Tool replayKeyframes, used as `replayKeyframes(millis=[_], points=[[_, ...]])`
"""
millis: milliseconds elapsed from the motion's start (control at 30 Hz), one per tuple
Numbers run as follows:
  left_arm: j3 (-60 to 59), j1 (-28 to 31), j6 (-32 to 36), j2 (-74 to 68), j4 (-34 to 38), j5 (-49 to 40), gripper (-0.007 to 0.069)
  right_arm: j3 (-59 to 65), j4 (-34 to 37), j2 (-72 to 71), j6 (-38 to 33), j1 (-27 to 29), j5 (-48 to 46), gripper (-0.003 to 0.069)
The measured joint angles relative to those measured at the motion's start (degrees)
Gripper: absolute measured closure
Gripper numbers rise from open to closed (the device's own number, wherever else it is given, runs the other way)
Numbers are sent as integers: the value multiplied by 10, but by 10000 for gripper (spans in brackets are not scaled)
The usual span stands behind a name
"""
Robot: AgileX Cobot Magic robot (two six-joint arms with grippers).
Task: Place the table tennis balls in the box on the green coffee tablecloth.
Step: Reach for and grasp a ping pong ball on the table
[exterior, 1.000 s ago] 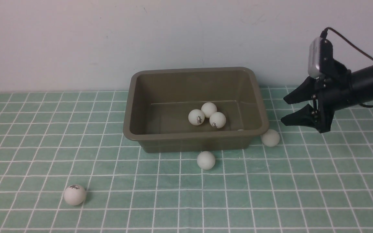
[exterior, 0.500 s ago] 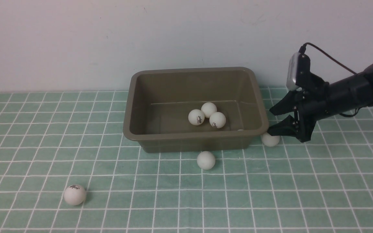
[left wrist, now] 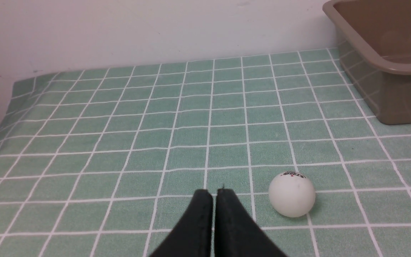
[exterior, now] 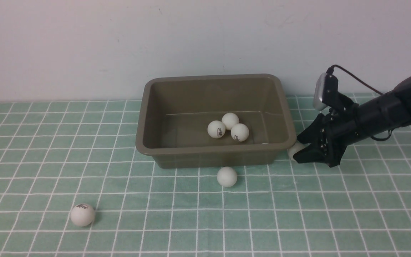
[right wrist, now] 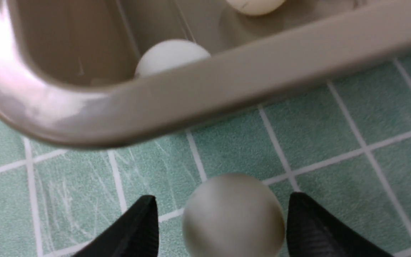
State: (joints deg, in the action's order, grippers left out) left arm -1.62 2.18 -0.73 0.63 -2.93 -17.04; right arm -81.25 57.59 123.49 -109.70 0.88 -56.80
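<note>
Nearest us, our left gripper [left wrist: 214,195] sits with its jaws pressed together, empty, beside the logo ball [exterior: 82,215] on the green coffee tablecloth [exterior: 334,214]. Further in, a second ball [exterior: 227,176] waits just in front of the box [exterior: 212,152]. And there it is: our right gripper [exterior: 297,149] has eased lower and to the left and now straddles the third ball [right wrist: 232,216] at the box's near right corner, jaws apart, not yet clamped. A squeeze looks next. Beyond the rim, four balls [exterior: 229,127] already lie inside; three remain out.
</note>
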Motion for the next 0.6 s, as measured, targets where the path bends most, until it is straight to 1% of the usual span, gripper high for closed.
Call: replayKeyframes(millis=[233,333,367,400,600], points=[[0,0,0,0,0,0,629,0,-3,11,4,0,17,223],[0,0,0,0,0,0,629,0,-3,11,4,0,25,266],[0,0,0,0,0,0,629,0,-3,11,4,0,26,301],[0,0,0,0,0,0,629,0,-3,11,5,0,26,312],[0,0,0,0,0,0,629,0,-6,4,10,0,23,311]])
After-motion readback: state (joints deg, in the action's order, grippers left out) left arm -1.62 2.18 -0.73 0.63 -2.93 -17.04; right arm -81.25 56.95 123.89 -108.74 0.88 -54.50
